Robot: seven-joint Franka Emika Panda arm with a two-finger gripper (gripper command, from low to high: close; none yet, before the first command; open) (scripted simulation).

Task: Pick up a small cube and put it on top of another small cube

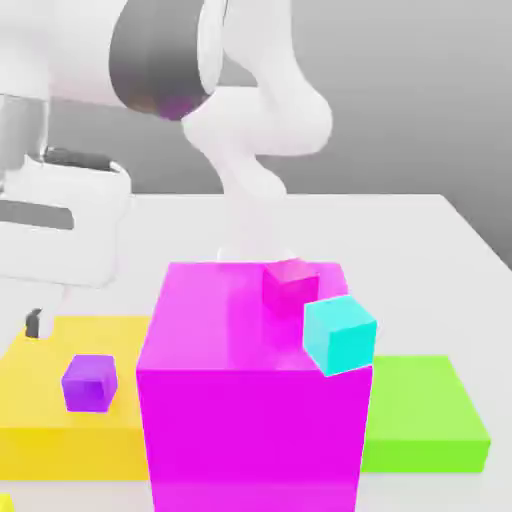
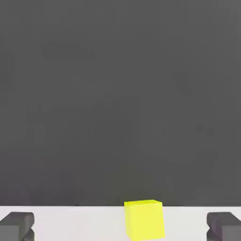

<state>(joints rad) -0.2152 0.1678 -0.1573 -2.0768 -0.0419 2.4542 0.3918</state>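
In the hand view a small yellow cube (image 2: 144, 220) rests on the white table, ahead of my gripper (image 2: 120, 228). The gripper is open, its two dark fingertips (image 2: 17, 226) far apart and touching nothing. In the exterior view my white hand (image 1: 60, 235) hangs at the left above the yellow slab, one dark fingertip (image 1: 36, 322) pointing down. A small purple cube (image 1: 90, 382) sits on that slab. A small pink cube (image 1: 290, 283) lies on top of the big magenta block. A small cyan cube (image 1: 340, 335) sits tilted at that block's upper right edge.
The big magenta block (image 1: 250, 400) stands in the middle of the white table (image 1: 420, 240). A flat yellow slab (image 1: 60, 430) lies on its left in the exterior view and a flat green slab (image 1: 425, 410) on its right. My arm (image 1: 250, 110) rises behind the block.
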